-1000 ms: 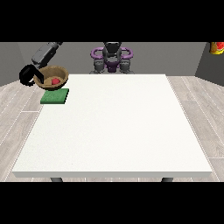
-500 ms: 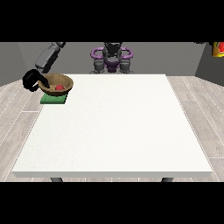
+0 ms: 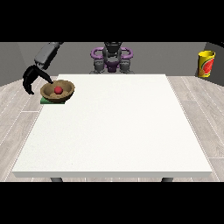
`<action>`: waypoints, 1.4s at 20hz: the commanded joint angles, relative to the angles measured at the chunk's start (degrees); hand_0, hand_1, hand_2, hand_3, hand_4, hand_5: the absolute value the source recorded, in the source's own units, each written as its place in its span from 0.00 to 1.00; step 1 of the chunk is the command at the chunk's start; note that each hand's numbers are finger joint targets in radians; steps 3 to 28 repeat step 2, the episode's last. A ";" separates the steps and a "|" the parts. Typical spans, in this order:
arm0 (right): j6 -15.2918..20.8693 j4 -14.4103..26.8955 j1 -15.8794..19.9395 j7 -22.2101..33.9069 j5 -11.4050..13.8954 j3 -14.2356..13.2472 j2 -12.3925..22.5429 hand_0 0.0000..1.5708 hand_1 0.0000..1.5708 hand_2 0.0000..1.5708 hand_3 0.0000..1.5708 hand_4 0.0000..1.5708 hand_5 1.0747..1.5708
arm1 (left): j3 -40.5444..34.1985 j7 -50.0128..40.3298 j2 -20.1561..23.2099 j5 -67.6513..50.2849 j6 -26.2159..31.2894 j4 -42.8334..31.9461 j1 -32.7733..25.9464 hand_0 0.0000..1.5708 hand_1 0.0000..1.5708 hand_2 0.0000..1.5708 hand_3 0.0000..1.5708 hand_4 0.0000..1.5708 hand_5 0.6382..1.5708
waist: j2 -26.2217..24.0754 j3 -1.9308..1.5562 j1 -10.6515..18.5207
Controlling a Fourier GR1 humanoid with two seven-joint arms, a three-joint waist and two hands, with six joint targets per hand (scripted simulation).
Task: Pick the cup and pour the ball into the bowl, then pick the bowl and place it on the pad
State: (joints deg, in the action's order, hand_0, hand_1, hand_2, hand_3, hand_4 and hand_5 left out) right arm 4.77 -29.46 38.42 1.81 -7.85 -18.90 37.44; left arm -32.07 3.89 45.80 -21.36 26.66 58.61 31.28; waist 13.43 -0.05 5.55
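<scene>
Fingers at the far left come first: the hand at the view's left hangs just off the table's left edge with its black fingers spread and curving downward, holding nothing, one fingertip reaching toward the near rim of the bowl. Whether that tip actually touches the rim cannot be told. Just to the right, the brown bowl sits on the green pad, which peeks out beneath its lower left side, and the red ball rests inside the bowl. The bowl looks slightly tilted, its rim higher on the right. Judging by this, the pour and the placing appear done, so the step in hand is release and retreat. To do it well, the hand should lift up and back, away from the rim, without hooking it, so the bowl stays on the pad. Further right, the white table stretches wide, and the yellow cup appears at the far right, beyond the table's edge. The other hand is not visible.
</scene>
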 commanded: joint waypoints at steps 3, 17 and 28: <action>-4.09 -2.56 1.13 7.79 1.48 2.87 3.00 0.00 0.00 0.00 0.00 0.13 0.61 | 1.34 0.58 -1.45 1.77 0.43 -3.32 -3.58 0.00 0.00 0.00 0.00 0.76 1.00 | -7.66 0.14 -2.41; -4.09 -2.56 1.13 7.79 1.48 2.87 3.00 0.00 0.00 0.00 0.00 0.13 0.61 | 1.34 0.58 -1.45 1.77 0.43 -3.32 -3.58 0.00 0.00 0.00 0.00 0.76 1.00 | -7.66 0.14 -2.41; -4.09 -2.56 1.13 7.79 1.48 2.87 3.00 0.00 0.00 0.00 0.00 0.13 0.61 | 1.34 0.58 -1.45 1.77 0.43 -3.32 -3.58 0.00 0.00 0.00 0.00 0.76 1.00 | -7.66 0.14 -2.41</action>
